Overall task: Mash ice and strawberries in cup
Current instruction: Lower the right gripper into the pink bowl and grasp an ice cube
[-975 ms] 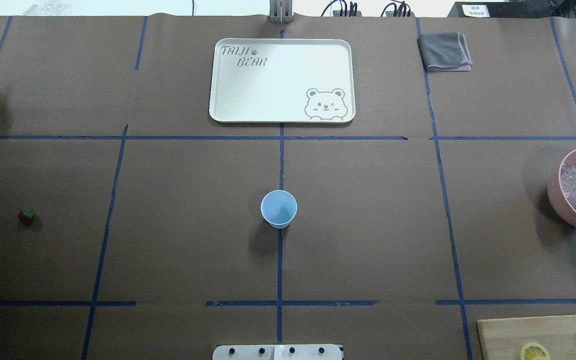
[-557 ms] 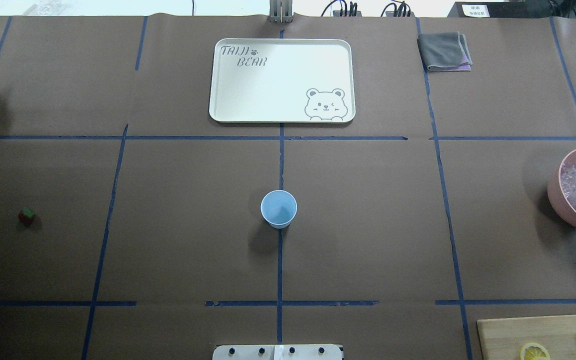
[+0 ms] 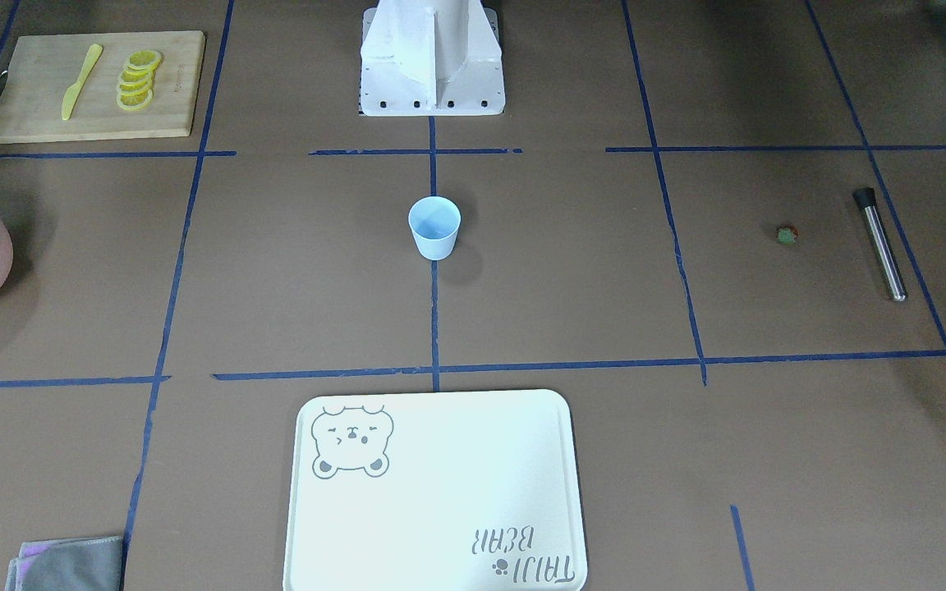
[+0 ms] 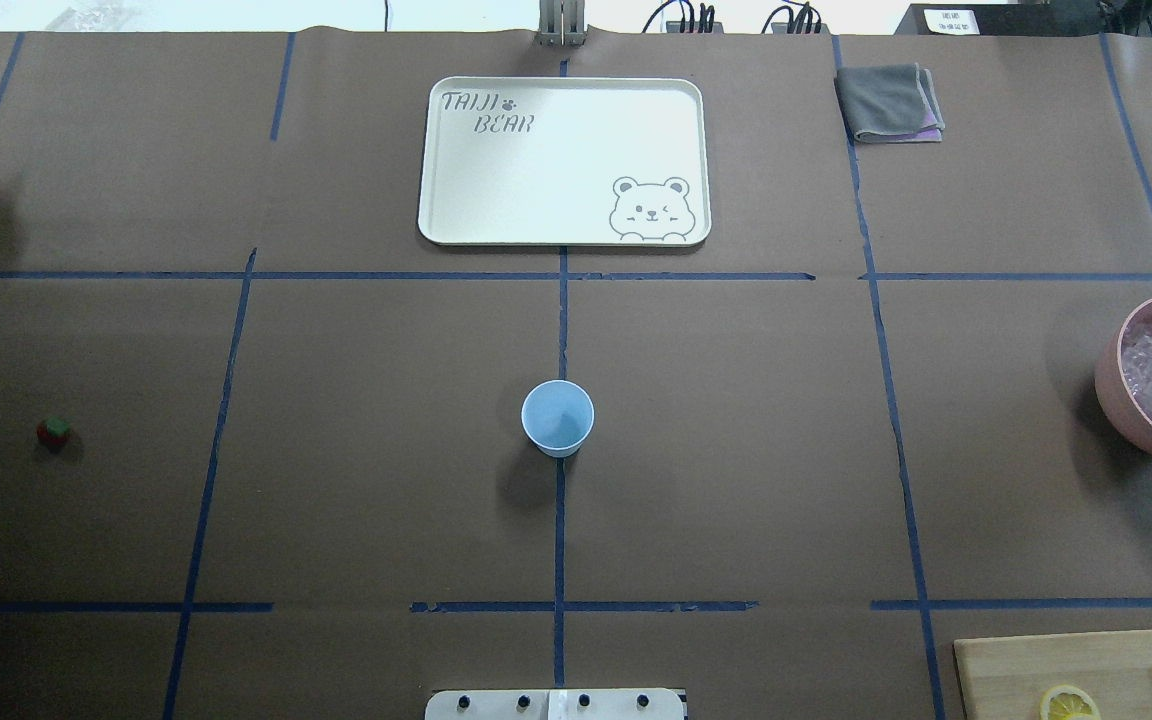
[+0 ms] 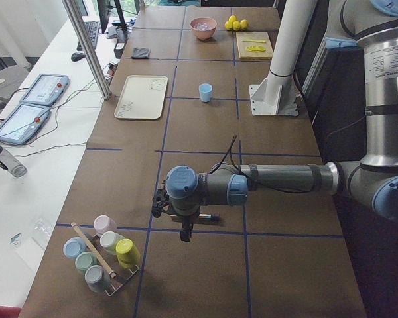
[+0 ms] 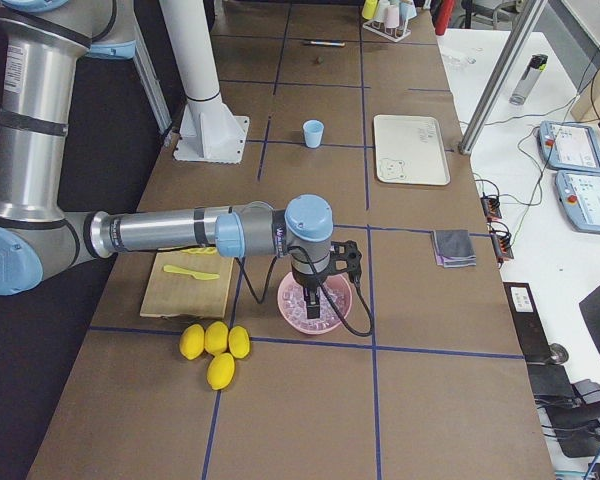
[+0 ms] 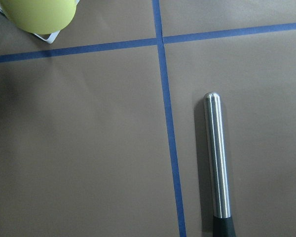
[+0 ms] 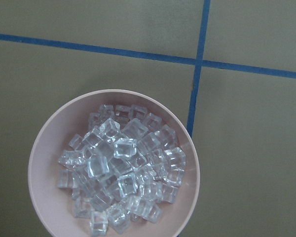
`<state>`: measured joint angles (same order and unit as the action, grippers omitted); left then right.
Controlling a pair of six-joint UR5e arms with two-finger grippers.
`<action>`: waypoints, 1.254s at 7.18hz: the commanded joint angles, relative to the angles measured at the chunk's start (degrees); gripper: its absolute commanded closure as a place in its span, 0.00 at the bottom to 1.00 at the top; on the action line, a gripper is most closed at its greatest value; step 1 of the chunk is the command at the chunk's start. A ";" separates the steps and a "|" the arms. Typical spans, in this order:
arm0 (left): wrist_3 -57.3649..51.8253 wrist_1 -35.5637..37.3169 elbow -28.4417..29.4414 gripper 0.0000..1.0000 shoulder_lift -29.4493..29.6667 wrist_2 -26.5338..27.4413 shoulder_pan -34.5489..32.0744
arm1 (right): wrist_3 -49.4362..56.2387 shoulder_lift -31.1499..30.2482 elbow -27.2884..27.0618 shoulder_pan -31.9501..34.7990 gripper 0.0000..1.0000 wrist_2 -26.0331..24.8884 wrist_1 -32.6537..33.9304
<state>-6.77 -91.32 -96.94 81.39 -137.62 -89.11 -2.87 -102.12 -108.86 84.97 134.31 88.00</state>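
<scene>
The pale-blue cup (image 4: 557, 418) stands upright at the table's middle, with nothing in it. A tiny red strawberry (image 4: 54, 432) with a green top lies far to its left, near a steel muddler (image 3: 879, 245). The ice (image 8: 121, 170) is heaped in a pink bowl (image 8: 39, 158) at the table's right end. In the exterior left view my left gripper (image 5: 185, 233) hangs over the muddler's end of the table. My right gripper (image 6: 311, 303) hangs over the ice bowl. No fingers show in either wrist view, so I cannot tell whether either gripper is open or shut.
A white bear tray (image 4: 564, 160) lies beyond the cup, with a grey cloth (image 4: 889, 102) to its right. A cutting board (image 3: 177, 90) with lemon slices (image 3: 136, 80) and a yellow knife (image 3: 80, 80) sits near the bowl, beside whole lemons (image 6: 215, 345). A rack of pastel cups (image 5: 103, 255) stands at the left end.
</scene>
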 commanded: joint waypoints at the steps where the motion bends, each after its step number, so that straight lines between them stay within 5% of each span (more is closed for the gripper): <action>1: 0.00 0.00 0.00 0.00 0.00 -0.01 -0.01 | -11.24 -0.10 1.36 -7.07 0.00 -3.33 -9.74; 5: 0.09 0.00 0.00 0.00 0.00 -0.28 0.07 | -18.01 4.01 9.26 -12.62 0.04 -7.13 -18.20; 9: 0.09 0.00 0.17 0.00 0.00 -0.36 0.07 | -18.22 5.44 11.13 -15.09 0.13 -8.71 -18.39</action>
<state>-6.68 -91.25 -96.83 81.39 -137.96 -89.03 -21.03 -96.77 -97.88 70.71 125.96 69.66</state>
